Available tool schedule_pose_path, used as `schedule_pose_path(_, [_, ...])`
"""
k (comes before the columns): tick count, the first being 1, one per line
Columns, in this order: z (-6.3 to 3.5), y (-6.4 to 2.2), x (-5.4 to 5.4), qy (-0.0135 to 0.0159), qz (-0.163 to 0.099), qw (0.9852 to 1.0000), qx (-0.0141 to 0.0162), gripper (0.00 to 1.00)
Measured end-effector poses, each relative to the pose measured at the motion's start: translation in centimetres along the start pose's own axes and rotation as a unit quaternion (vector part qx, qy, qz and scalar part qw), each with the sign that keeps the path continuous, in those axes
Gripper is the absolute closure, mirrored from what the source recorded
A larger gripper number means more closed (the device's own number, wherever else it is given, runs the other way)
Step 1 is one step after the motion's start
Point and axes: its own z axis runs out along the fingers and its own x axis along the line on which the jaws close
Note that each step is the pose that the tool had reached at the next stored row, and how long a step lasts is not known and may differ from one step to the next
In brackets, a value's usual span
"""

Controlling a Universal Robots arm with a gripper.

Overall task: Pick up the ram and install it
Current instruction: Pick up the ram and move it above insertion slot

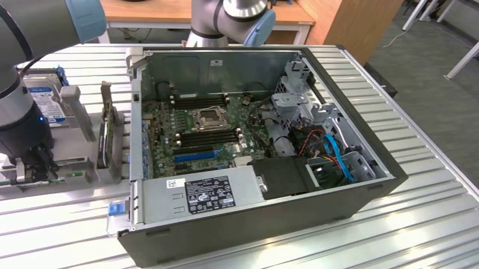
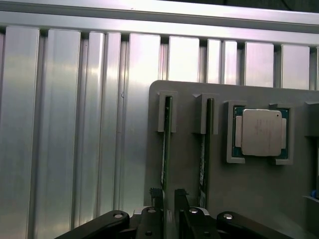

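On the table [image 2: 60, 124], in the edge slot of the holder [image 2: 259, 199], the ram [image 2: 166, 144] is stood and straddled by the open claw [image 2: 168, 195], so picking up is judged in hand and a straight, gentle squeeze is called for.

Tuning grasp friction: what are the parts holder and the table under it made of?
Parts holder: matte grey, likely plastic, possibly printed; dull, even surface with no glare. Table: bare metal, probably aluminium; ribbed slats with bright streaky reflections.
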Motion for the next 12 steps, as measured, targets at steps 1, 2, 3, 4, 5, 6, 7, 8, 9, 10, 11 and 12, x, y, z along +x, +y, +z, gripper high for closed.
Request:
schedule_pose_path(1, [0.05, 0.00, 0.00, 0.0000, 0.000, 1.0000, 0.0000, 0.76])
schedule_pose_path(2, [0.11, -0.01, 0.01, 0.0000, 0.000, 1.0000, 0.0000, 0.76])
schedule_pose_path(3, [0.15, -0.01, 0.01, 0.0000, 0.000, 1.0000, 0.0000, 0.76])
schedule_pose_path(4, [0.20, -0.01, 0.01, 0.0000, 0.000, 1.0000, 0.0000, 0.76])
schedule_pose_path(5, [0.23, -0.01, 0.01, 0.0000, 0.000, 1.0000, 0.0000, 0.76])
schedule_pose_path(6, [0.27, -0.01, 0.01, 0.0000, 0.000, 1.0000, 0.0000, 0.76])
schedule_pose_path(7, [0.30, -0.01, 0.02, 0.0000, 0.000, 1.0000, 0.0000, 0.76])
schedule_pose_path(8, [0.33, -0.02, 0.02, 0.0000, 0.000, 1.0000, 0.0000, 0.76])
schedule_pose_path(9, [0.35, -0.02, 0.02, 0.0000, 0.000, 1.0000, 0.0000, 0.76])
schedule_pose_path(10, [0.36, -0.02, 0.02, 0.0000, 0.000, 1.0000, 0.0000, 0.76])
schedule_pose_path(11, [0.36, -0.02, 0.02, 0.0001, 0.000, 1.0000, 0.0000, 0.76])
schedule_pose_path(12, [0.37, -0.02, 0.02, 0.0000, 0.000, 1.0000, 0.0000, 0.76])
